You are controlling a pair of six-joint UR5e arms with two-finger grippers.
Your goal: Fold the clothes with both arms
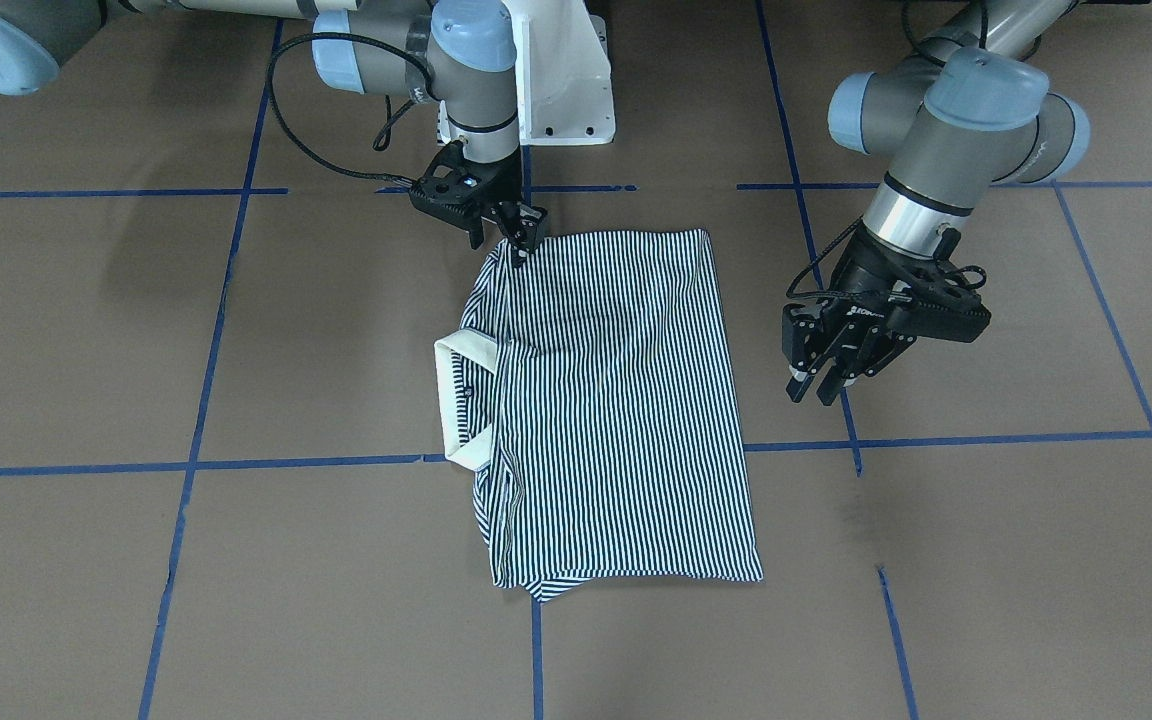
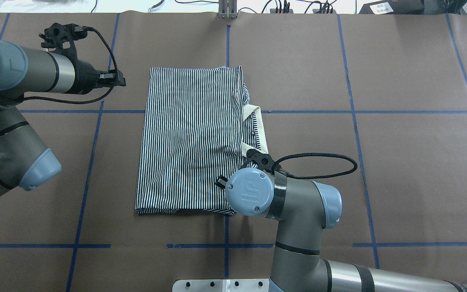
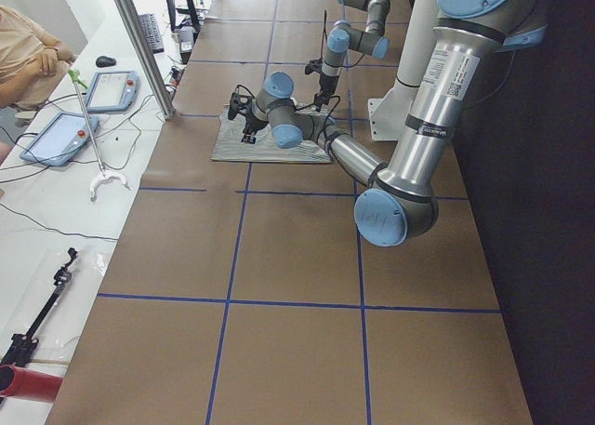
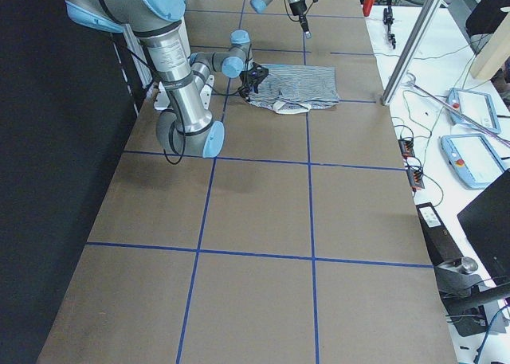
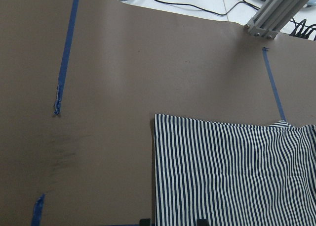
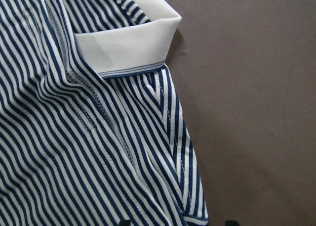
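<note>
The striped polo shirt (image 1: 626, 400) lies flat on the brown table as a long rectangle, its sleeves tucked in. Its cream collar (image 1: 461, 400) sticks out at one long side (image 2: 258, 121). My right gripper (image 1: 521, 240) is low over the shirt's corner beside the collar. In the right wrist view its fingertips (image 6: 126, 222) stand wide apart over the striped cloth, so it is open. My left gripper (image 1: 816, 388) hovers open just off the shirt's opposite long edge (image 2: 118, 81), holding nothing. The left wrist view shows the shirt's corner (image 5: 163, 124) below it.
Blue tape lines (image 1: 536, 650) divide the brown table cover. The white pedestal base (image 1: 566, 80) stands behind the shirt. A side bench with teach pendants (image 3: 112, 90), cables, a metal post (image 3: 139, 44) and a seated person (image 3: 28, 53) runs along the table's side opposite the base.
</note>
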